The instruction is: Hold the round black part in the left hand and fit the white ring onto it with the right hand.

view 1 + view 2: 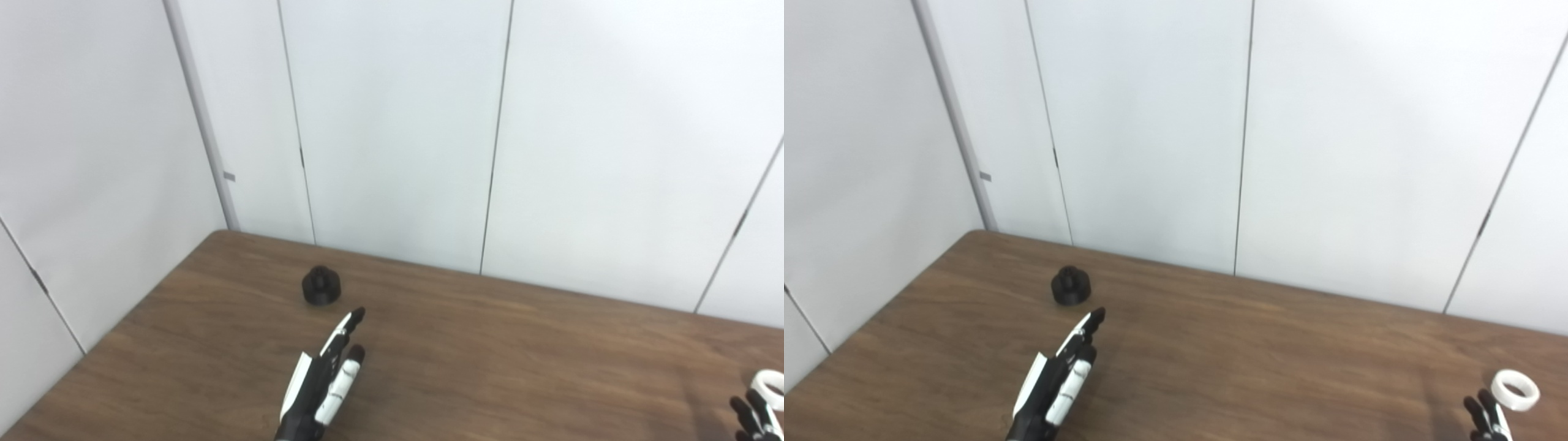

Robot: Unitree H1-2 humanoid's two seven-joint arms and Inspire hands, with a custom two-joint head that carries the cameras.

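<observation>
Neither of the 2 pickups is done: the left robot hand [1056, 383], fingers extended and empty, reaches toward the black part [1070, 285] on the bench [1249, 355], while the right robot hand [1487, 419], seemingly empty, nears the white ring [1515, 389].

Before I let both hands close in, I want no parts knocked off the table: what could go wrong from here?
The white ring lies flat near the table's right side; the right hand, just short of it, might nudge it away instead of gripping.

The round black part sits loose toward the far left corner; the left hand's outstretched fingers could push it farther off rather than close around it.
</observation>
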